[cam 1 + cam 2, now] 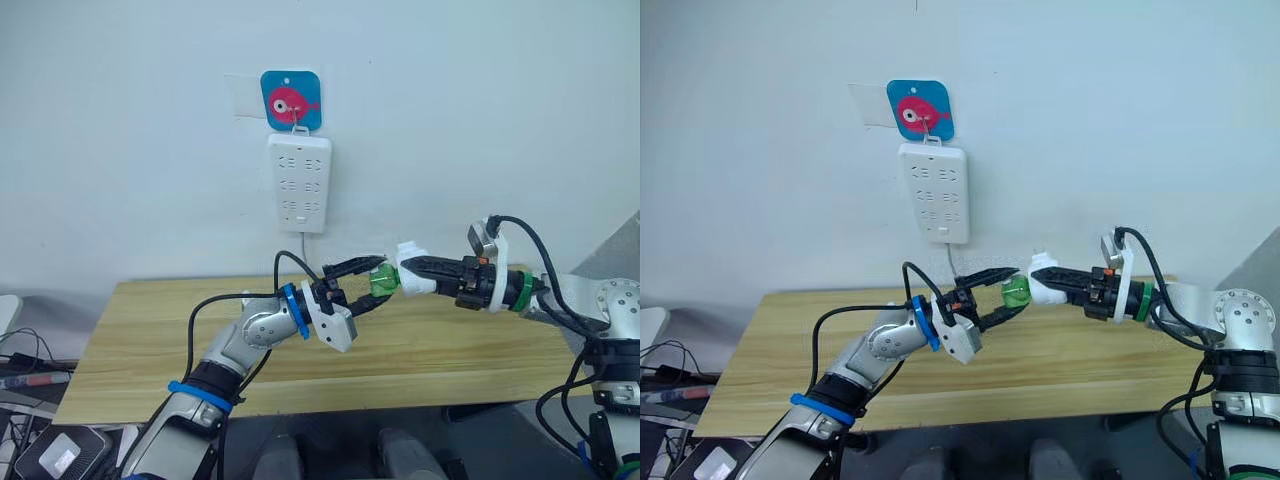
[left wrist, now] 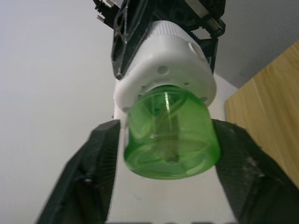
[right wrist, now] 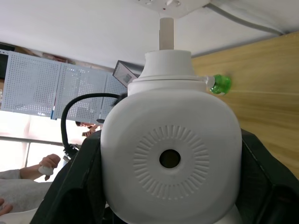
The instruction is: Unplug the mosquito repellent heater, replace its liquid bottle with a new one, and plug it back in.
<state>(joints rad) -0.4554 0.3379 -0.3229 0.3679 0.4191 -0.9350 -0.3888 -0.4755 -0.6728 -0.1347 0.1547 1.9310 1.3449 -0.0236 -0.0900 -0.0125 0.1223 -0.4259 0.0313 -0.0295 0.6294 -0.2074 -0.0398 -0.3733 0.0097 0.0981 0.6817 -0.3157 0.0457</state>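
Left gripper (image 1: 365,285) is reaching in from the left above the wooden table (image 1: 150,340), fingers spread apart and sitting either side of the green liquid bottle (image 1: 381,281) without clearly squeezing it. In the left wrist view both black fingers (image 2: 88,172) are flanking the bottle (image 2: 170,135) with a thin gap showing on each side, so the jaws are reading as released, not clamped. The bottle is hanging out of the underside of the mosquito repellent heater (image 1: 411,274), still seated in its white collar. The heater is unplugged, held in mid-air over the table near its middle, well below the white power strip (image 1: 298,182) hanging on the wall under a blue fish sticker (image 1: 291,100). A cable (image 1: 312,252) is dropping from the strip toward the table. Right gripper (image 1: 425,272) is coming in from the right, clenched on the heater body; in the right wrist view its fingers (image 3: 74,182) are pressing against both sides of the white shell (image 3: 170,161), vent hole facing the camera. The green bottle (image 3: 219,84) is showing beside the heater in that view. A person's hand (image 3: 49,164) is showing in the background there.
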